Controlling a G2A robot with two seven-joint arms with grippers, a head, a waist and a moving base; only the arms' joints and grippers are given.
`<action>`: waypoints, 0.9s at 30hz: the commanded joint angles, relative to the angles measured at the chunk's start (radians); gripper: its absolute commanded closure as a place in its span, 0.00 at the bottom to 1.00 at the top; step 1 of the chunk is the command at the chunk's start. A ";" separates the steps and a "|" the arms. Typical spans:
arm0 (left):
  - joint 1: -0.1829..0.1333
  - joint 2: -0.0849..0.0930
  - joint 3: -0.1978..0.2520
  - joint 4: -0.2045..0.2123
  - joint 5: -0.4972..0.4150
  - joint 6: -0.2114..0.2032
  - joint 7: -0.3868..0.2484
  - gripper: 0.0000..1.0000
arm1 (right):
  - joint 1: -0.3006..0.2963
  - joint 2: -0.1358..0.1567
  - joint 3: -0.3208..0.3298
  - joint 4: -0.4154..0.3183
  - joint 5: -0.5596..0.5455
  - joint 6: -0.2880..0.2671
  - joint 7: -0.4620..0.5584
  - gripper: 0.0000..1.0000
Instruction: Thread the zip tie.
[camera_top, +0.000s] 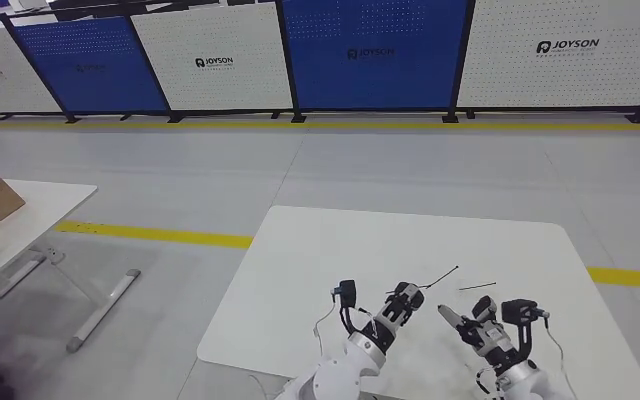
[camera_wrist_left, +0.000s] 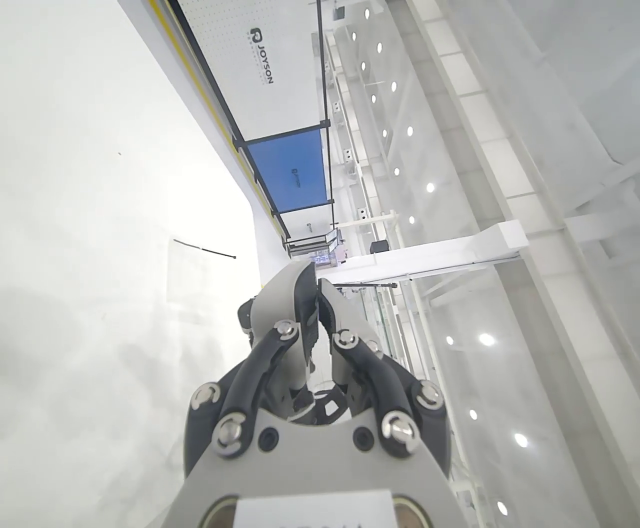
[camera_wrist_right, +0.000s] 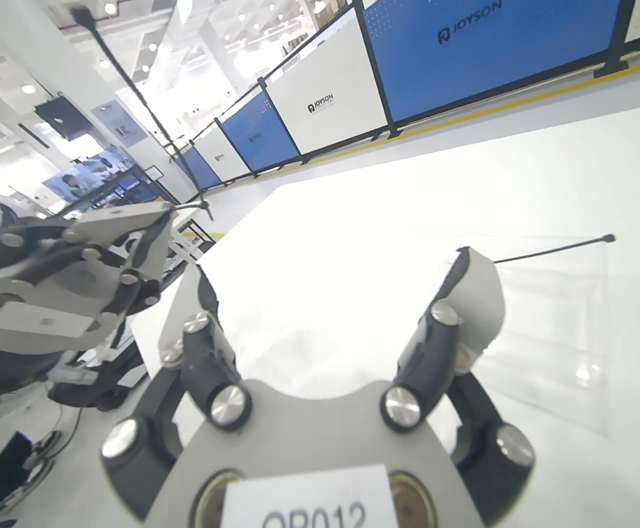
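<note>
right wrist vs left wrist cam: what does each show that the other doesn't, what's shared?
Right wrist extra: the open right end effector. Left wrist extra: the left end effector's pads pressed together, from behind. Both: the loose zip tie on the white table, and the held zip tie sticking out of the left end effector.

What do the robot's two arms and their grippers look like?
Both arms are white with thin cables at the wrists. The left gripper and right gripper match: a silver-grey base with a white printed label, black link bars on round silver pins, pale fingers with black ribbed pads.
</note>
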 joint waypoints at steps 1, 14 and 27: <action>-0.001 0.002 0.002 -0.002 0.000 0.009 -0.023 1.00 | 0.004 0.006 -0.006 0.001 -0.037 0.000 -0.007 0.00; -0.002 0.003 0.006 0.003 -0.004 0.006 -0.033 1.00 | 0.018 0.011 -0.049 0.011 -0.131 0.000 0.010 0.00; -0.004 0.004 0.016 0.006 0.012 0.013 -0.040 1.00 | 0.034 0.009 -0.065 0.031 -0.121 0.000 -0.004 0.00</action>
